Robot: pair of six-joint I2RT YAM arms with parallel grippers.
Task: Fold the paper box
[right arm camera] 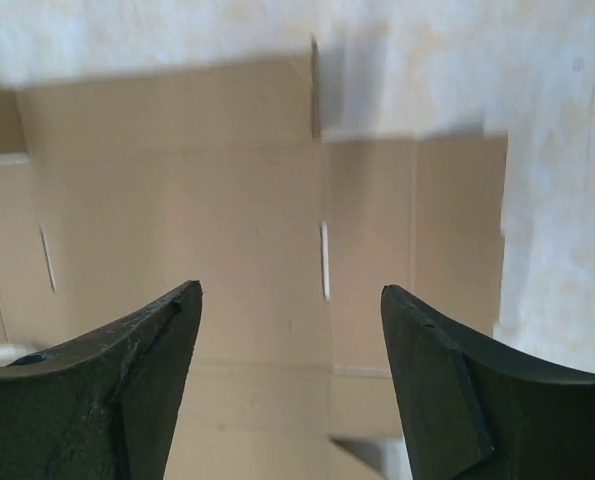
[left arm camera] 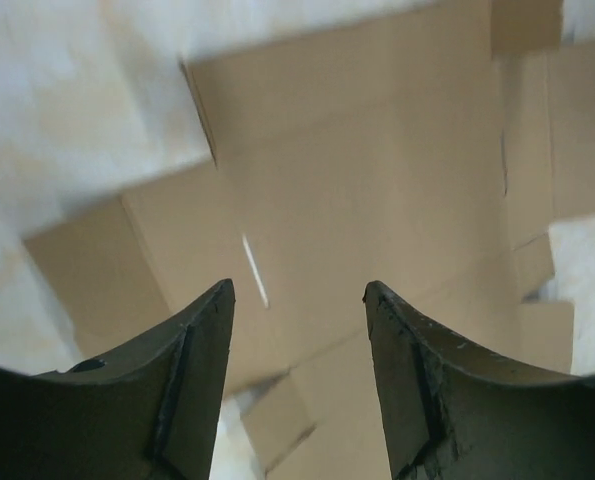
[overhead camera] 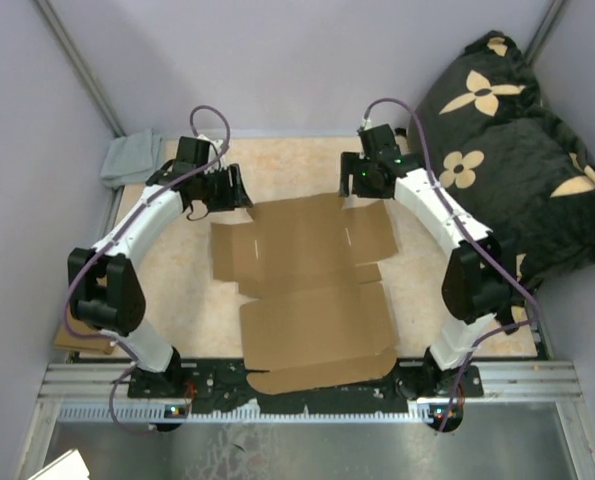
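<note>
On the table (overhead camera: pixel 182 290), paper box (overhead camera: pixel 312 290): I see it lying flat and unfolded, from mid-table to the near edge.
Left gripper (overhead camera: pixel 237 190): fingers spread, pinching nothing, by the box's far left corner.
Right gripper (overhead camera: pixel 351 186): fingers spread, pinching nothing, by its far right corner.

Pale, mottled beige tabletop (overhead camera: pixel 297 165). Spread flat across its middle and reaching the near edge, large brown die-cut cardboard paper box (overhead camera: pixel 312 290). At the far left corner, folded grey cloth (overhead camera: pixel 129 160).
</note>
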